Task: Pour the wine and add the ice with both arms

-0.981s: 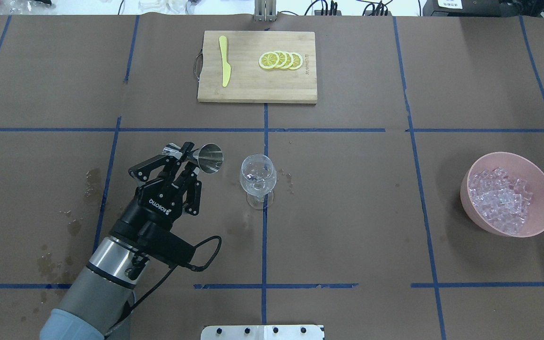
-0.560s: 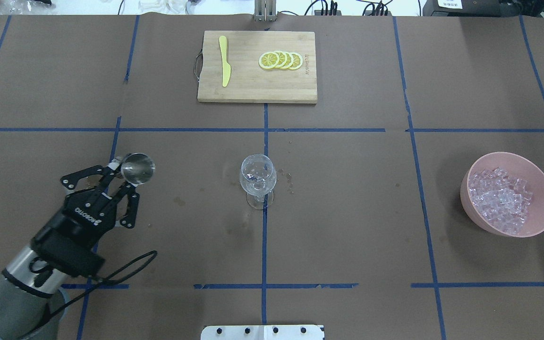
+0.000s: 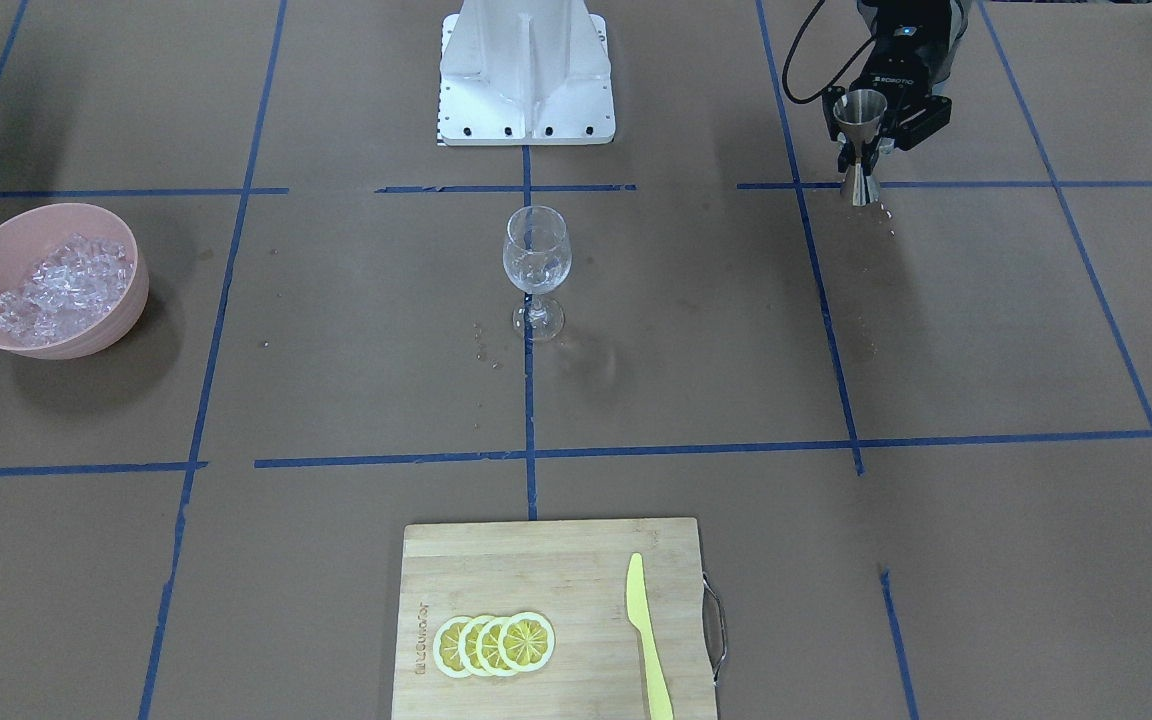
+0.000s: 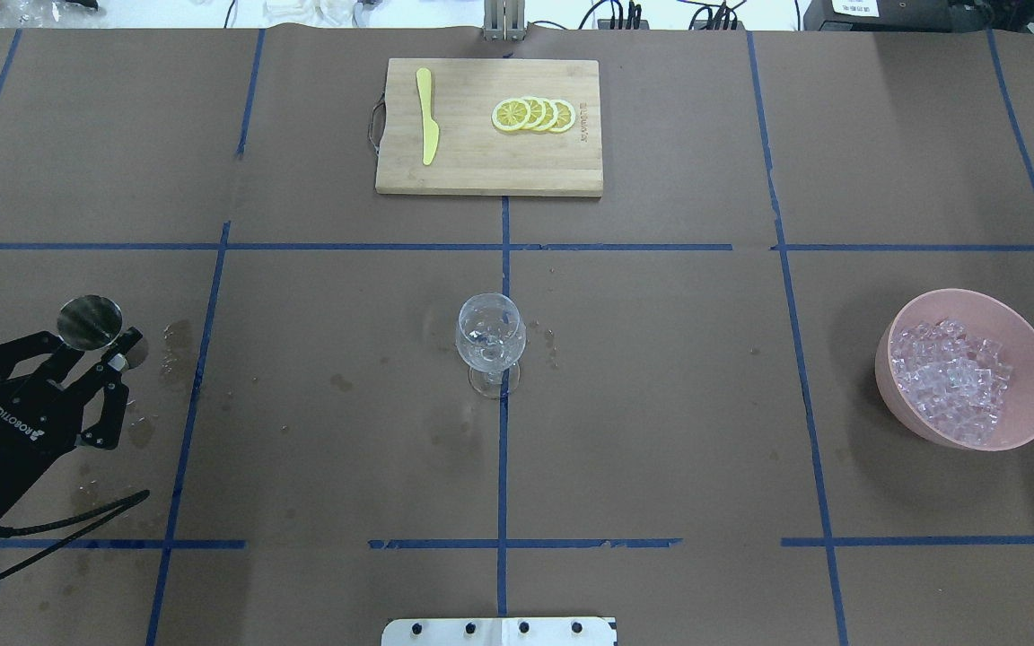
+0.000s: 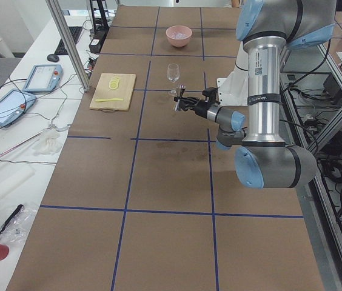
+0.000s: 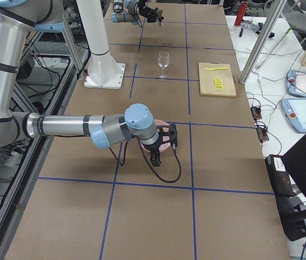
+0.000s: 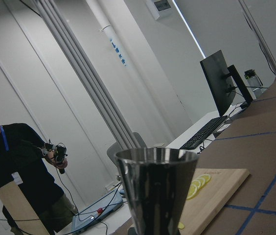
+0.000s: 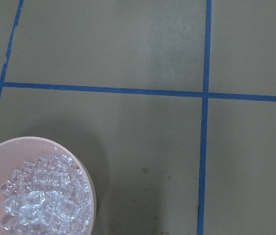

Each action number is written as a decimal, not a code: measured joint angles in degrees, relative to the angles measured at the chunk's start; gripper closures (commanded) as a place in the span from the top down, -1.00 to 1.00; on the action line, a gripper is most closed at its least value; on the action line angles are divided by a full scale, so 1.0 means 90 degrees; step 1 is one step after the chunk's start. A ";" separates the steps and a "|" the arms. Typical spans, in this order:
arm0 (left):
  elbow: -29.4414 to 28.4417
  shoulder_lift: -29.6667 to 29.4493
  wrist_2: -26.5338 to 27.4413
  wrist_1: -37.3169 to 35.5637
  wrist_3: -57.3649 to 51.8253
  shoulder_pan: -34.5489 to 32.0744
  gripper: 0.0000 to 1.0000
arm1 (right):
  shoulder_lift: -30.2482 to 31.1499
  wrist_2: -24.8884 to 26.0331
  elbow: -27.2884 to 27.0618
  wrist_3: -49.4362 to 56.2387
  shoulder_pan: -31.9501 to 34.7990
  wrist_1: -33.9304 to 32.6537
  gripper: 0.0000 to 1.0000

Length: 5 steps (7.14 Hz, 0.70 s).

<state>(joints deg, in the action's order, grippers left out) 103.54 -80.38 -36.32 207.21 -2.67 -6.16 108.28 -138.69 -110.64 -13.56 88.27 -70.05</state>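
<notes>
Two arms, but only one holds anything. The left hand (image 4: 97, 348) sits at the far left edge of the counter (image 4: 661, 404) in the overhead view. Its fingers are closed partway onto the narrow waist of a steel jigger (image 4: 91, 321). The jigger is upright, wide cup on top. Front view has it held well up, its foot clear of the paper.

The right hand (image 6: 168, 138) shows only from the side cam, high over the counter and in line w/ the pink bowl (image 4: 1030, 341), partly covering it. How far it's open: wide. Its wrist cam looks down on the bowl's edge, no fingers in shot.

Ice (image 4: 952, 381): a heap of small clear chunks, all inside that bowl on the robot's right side, well apart from the glass (image 4: 490, 339). The glass stands upright at counter ctr, foot on the middle tape line, damp patches and drops round it.

On the side far from the robot lies a wood cutting board (image 4: 481, 175) w/ four overlapping lemon slices (image 4: 535, 115) and a yellow knife (image 4: 427, 117) apart from them. A white pedestal (image 3: 526, 80) stands at the robot's edge, in line w/ the glass.

Left wrist cam: a person (image 7: 15, 166) in a black top w/ a blue lanyard, beyond the jigger's rim, holding a small device.
</notes>
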 measured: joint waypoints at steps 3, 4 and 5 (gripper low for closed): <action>-0.0597 0.0259 0.0099 -0.0025 0.2117 0.0000 -1.00 | -0.0005 0.0000 -0.0028 0.0005 0.0043 0.0008 1.00; -0.0784 0.0286 0.0112 -0.0050 0.2474 -0.0008 -1.00 | -0.0008 0.0000 -0.0037 0.0009 0.0059 0.0009 1.00; -0.0962 0.0300 0.0122 -0.0083 0.2920 -0.0017 -1.00 | -0.0009 0.0000 -0.0044 0.0012 0.0072 0.0009 1.00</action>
<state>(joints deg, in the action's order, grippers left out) 94.88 -77.68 -35.22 206.46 23.61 -6.32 108.20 -138.69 -111.04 -13.46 88.91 -69.96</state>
